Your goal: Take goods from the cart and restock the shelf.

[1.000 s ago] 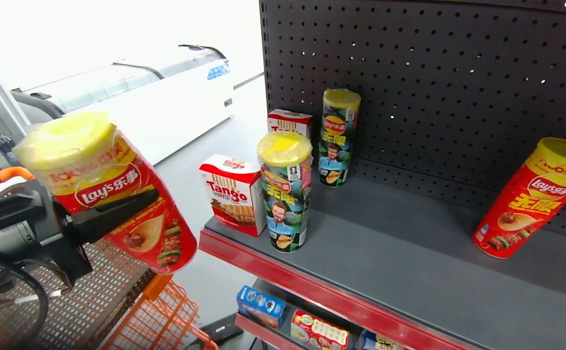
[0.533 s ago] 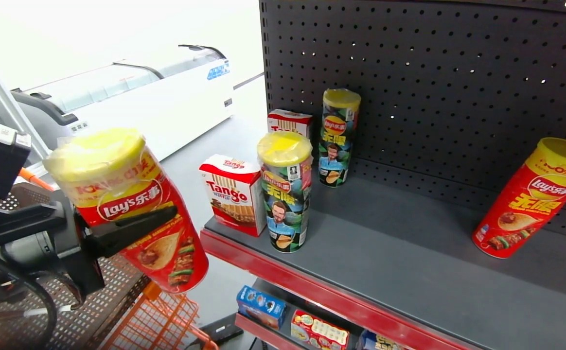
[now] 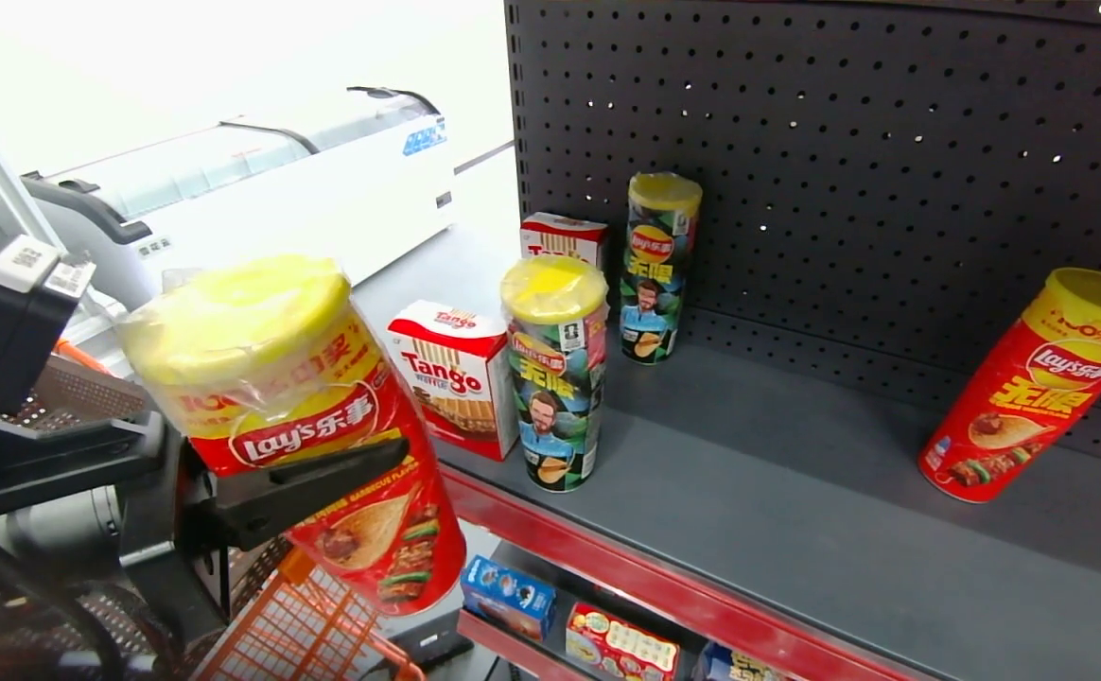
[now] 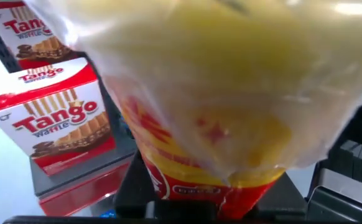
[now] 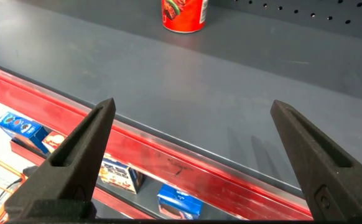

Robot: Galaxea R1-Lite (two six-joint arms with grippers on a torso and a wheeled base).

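At lower left of the head view, the left gripper [image 3: 323,454] has its fingers [image 3: 305,478] clamped on a red chip can [image 3: 267,378] (yellow lid, tilted), held above the orange cart [image 3: 309,624] just beside the shelf [image 3: 796,511] edge. The right gripper [image 5: 193,109] hangs over the shelf's red front lip, fingers spread wide. A second red can [image 3: 1033,388] sits at the frame's right.

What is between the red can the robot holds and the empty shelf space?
A wafer box and a green can stand at the shelf's left end, between the red can in the left hand and the bare shelf middle. The front edge looks open.
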